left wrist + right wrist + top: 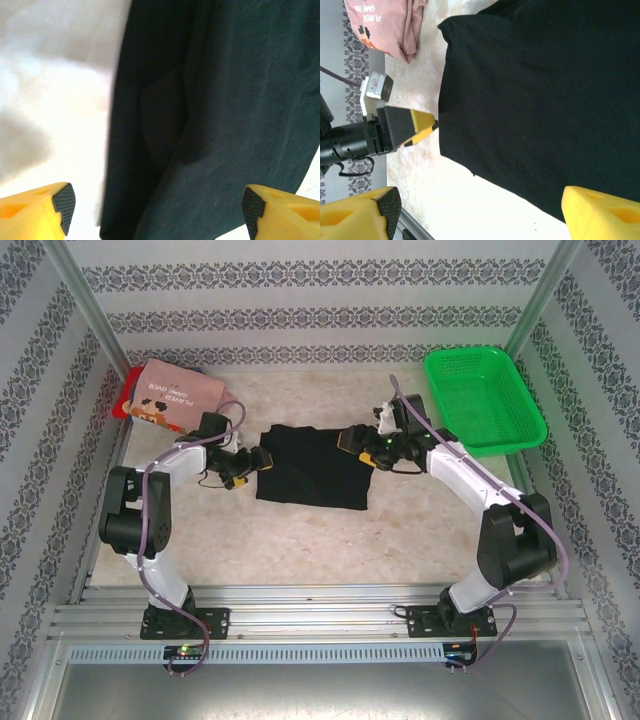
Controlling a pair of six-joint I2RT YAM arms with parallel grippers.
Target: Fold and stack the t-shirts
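On the table [300, 540], midway, the black t-shirt [312, 467] lies flat between the left gripper [156, 206] and right gripper [480, 210], both with jaws wide and empty. Soft, light, limp cloth; judged best pinched at its side-edge corners.

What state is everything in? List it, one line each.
black cloth t-shirt: folded, lying flat mid-table
pink printed cloth t-shirt: folded, far-left corner
red plastic basket: beneath the pink t-shirt, edge showing
green plastic mesh basket: upright, empty
left pincer: open
right pincer: open
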